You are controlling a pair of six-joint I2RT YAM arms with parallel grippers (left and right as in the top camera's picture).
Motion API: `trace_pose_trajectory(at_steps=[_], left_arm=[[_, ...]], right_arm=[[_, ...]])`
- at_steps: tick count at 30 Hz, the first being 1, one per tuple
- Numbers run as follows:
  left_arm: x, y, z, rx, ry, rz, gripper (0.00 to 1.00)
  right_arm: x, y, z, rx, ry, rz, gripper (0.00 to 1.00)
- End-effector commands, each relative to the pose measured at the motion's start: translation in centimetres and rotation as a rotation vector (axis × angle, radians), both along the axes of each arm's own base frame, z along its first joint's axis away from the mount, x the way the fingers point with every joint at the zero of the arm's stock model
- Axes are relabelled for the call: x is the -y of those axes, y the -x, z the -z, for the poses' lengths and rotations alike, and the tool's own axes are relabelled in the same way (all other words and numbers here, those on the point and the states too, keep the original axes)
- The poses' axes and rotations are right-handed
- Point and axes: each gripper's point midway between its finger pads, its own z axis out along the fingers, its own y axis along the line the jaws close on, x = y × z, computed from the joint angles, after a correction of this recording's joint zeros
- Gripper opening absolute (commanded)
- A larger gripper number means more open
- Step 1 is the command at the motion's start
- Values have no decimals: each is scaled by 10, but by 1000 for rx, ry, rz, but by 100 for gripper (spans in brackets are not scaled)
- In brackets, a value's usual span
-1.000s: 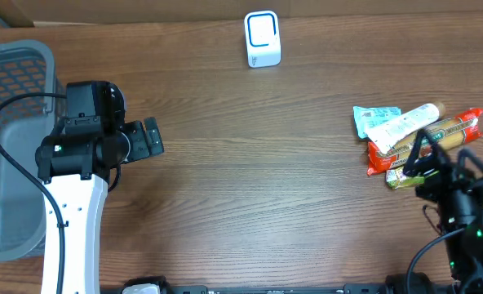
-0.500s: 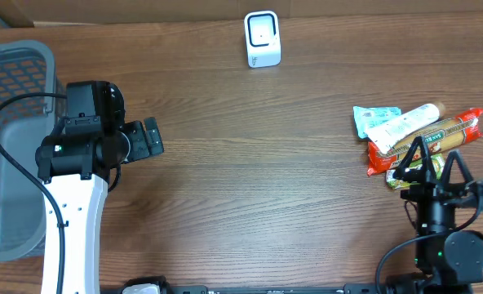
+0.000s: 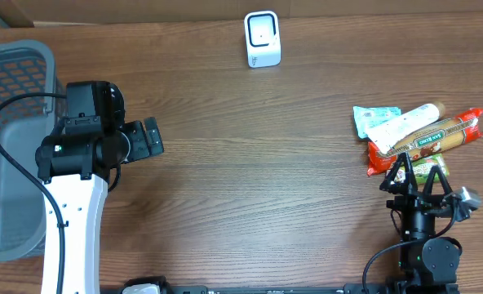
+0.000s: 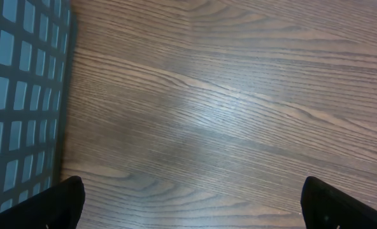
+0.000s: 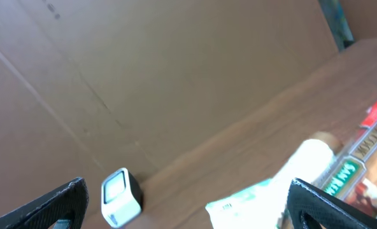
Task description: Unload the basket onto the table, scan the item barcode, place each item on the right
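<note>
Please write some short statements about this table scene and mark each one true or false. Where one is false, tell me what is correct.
1. A white scanner stands at the far side of the table. True.
2. The left claw holds a packet. False: it is open and empty, over bare wood.
3. A grey basket stands on the left arm's side. True.
4. The white tube lies inside the basket. False: it lies in the pile on the right arm's side, across a long red packet.
5. The right claw is shut. False: it is open, at the near edge of that pile.
</note>
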Motion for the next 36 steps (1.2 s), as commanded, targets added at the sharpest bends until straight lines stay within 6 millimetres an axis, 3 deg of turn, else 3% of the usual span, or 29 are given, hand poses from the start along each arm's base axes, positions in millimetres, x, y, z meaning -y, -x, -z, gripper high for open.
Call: trace_pose_trajectory(at_steps=[1,3,36], left_arm=[[-1,1,-1,4,-5,13,99],[-1,1,-1,4,-6,13,100],[-1,1,-1,4,-5,13,100]], right_arm=[[0,0,12,-37,3,1,100],[0,-1,20,-69,18,1,100],[-1,-1,19,-74,54,-1,100]])
